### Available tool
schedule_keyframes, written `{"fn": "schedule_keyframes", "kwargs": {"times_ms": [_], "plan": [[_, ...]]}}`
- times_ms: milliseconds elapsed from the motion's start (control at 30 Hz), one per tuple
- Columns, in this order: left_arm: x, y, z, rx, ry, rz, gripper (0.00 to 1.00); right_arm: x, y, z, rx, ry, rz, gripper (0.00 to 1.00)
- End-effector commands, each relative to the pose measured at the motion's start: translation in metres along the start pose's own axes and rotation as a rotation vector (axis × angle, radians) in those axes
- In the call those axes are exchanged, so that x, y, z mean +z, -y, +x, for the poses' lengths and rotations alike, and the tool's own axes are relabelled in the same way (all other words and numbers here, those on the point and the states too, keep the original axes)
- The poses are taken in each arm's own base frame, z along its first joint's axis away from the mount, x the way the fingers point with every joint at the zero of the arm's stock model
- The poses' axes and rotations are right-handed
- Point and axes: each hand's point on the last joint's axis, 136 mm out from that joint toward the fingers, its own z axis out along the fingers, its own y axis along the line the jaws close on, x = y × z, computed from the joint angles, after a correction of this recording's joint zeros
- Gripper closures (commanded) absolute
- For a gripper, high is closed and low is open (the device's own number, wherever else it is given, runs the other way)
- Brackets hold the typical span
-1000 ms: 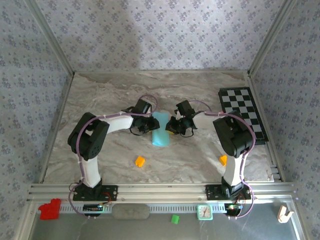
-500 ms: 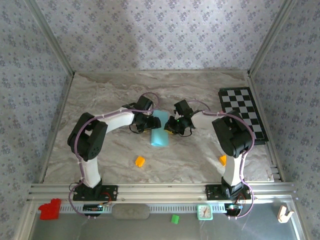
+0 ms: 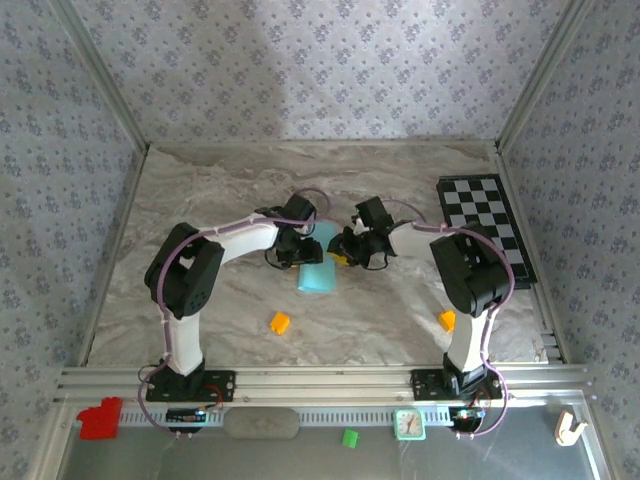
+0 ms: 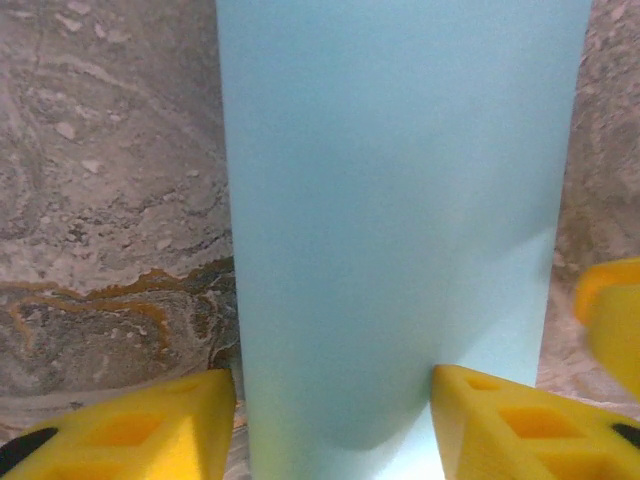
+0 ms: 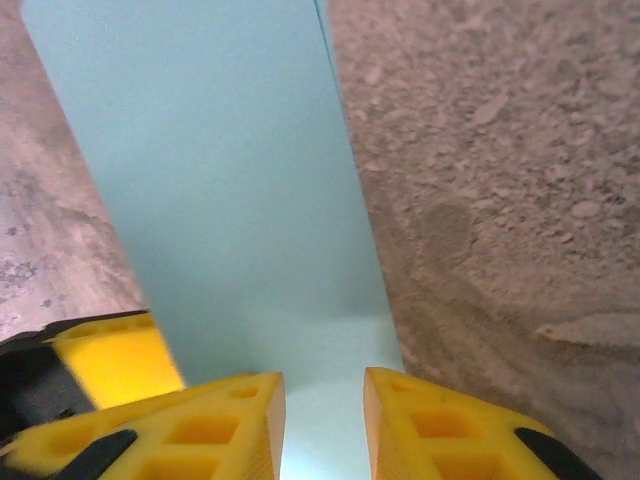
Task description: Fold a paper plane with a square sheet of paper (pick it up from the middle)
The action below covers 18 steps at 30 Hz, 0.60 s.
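Around the square sheet of paper (image 3: 318, 272): one checkered board (image 3: 487, 230) at 2–3 o'clock; two cubes, orange cube (image 3: 280, 322) at 7 o'clock and second orange cube (image 3: 446, 320) at 4 o'clock, all well apart. Sheet folded to one strip, flat at table centre. Left gripper (image 4: 333, 375) spread wide, straddling strip, nothing clamped. Right gripper (image 5: 322, 378) parted narrowly over strip, nothing clamped.

Grey-violet wallpaper (image 3: 330, 70) with a small floral print covers the back and side walls, brighter in a soft patch at upper centre. Aluminium posts (image 3: 103, 80) slant along the corners. The table (image 3: 200, 190) is beige-grey marbled, with a metal rail (image 3: 320, 382) across the lower frame.
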Motion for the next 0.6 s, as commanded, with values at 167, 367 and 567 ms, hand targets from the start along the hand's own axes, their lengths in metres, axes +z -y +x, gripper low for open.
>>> {"fn": "schedule_keyframes", "kwargs": {"times_ms": [167,367,567], "plan": [[0.012,-0.013,0.009,0.041,-0.055,-0.039,0.55,-0.051,0.012,-0.017,-0.013,0.126,0.058,0.69],[0.014,-0.015,0.010,0.075,-0.071,-0.032,0.58,-0.072,0.029,-0.028,0.011,0.178,0.074,0.69],[0.021,-0.015,0.014,0.108,-0.092,-0.017,0.58,-0.080,0.038,-0.032,0.023,0.196,0.078,0.69]]}}
